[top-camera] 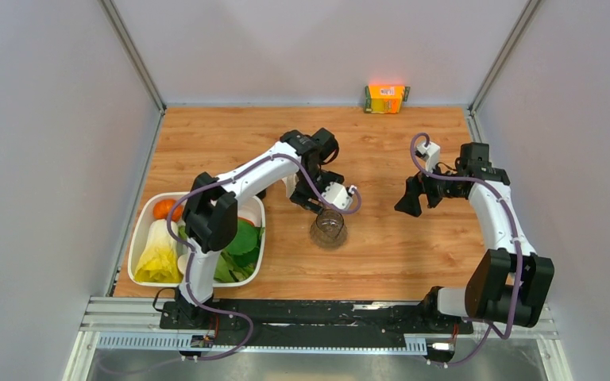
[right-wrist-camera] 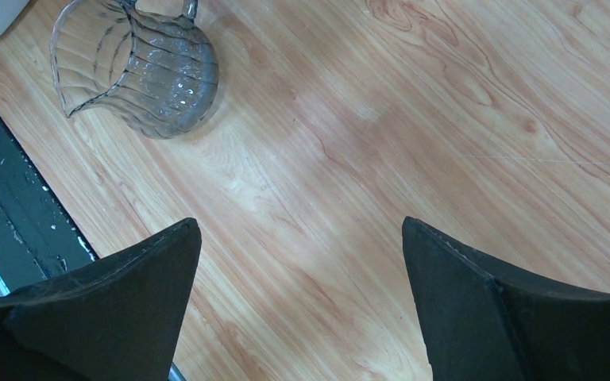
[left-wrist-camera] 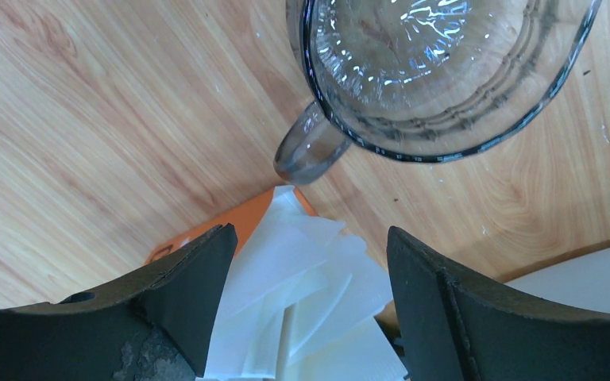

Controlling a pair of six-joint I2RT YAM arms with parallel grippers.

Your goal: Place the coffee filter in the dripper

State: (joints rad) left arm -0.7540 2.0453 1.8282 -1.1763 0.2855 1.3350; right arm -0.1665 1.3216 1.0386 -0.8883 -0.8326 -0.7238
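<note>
White fan-shaped paper filters (left-wrist-camera: 302, 294), several sheets overlapping, lie on an orange piece (left-wrist-camera: 242, 222) on the wood. My left gripper (left-wrist-camera: 310, 242) is open, with one finger on each side of the papers; I cannot tell whether it touches them. In the top view the left gripper (top-camera: 318, 202) hides part of the papers. The dark brown dripper is mostly hidden by the left arm in the top view. My right gripper (top-camera: 410, 202) is open and empty over bare wood, and in its own view (right-wrist-camera: 302, 262) nothing lies between the fingers.
A clear glass jug (top-camera: 328, 228) with a handle stands just in front of the left gripper (left-wrist-camera: 437, 71) (right-wrist-camera: 139, 67). A white basin (top-camera: 139, 238) of vegetables sits at the near left. An orange packet (top-camera: 387, 98) lies at the back wall.
</note>
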